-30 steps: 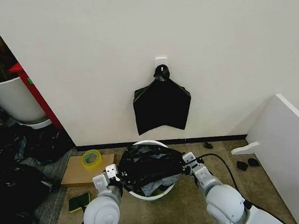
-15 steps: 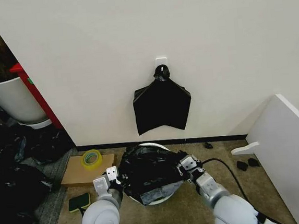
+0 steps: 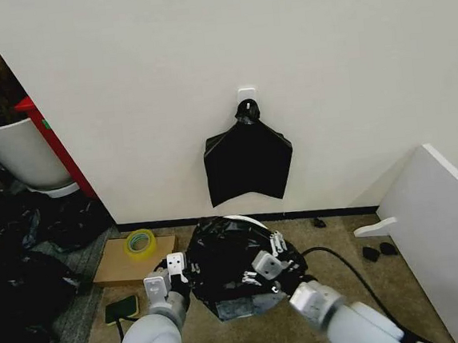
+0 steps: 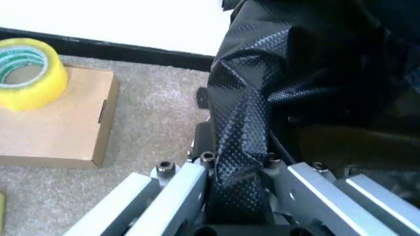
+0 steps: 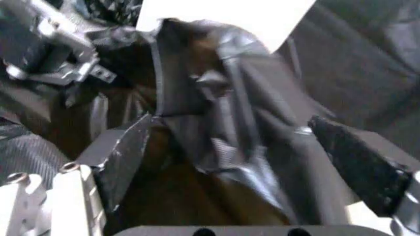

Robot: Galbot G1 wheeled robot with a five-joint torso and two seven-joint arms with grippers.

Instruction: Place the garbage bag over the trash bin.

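Left gripper (image 4: pixel 239 191) pinches crinkly garbage bag (image 3: pixel 232 255) | covers trash bin (image 3: pixel 245 220)

Garbage bag (image 3: pixel 235 259) in my left gripper (image 4: pixel 239 189): thin glossy crinkled black plastic film. Gripper fingers (image 4: pixel 177 191) brushed metal. Box (image 4: pixel 46 123) matt cardboard. Carpet (image 4: pixel 154 105) rough.

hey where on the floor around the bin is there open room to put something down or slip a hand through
Bare carpet lies between the trash bin and the white panel, crossed by a black cable. The cardboard box has bare top beside the tape roll. It is crowded at the bin: the garbage bag is gripped by the left gripper.
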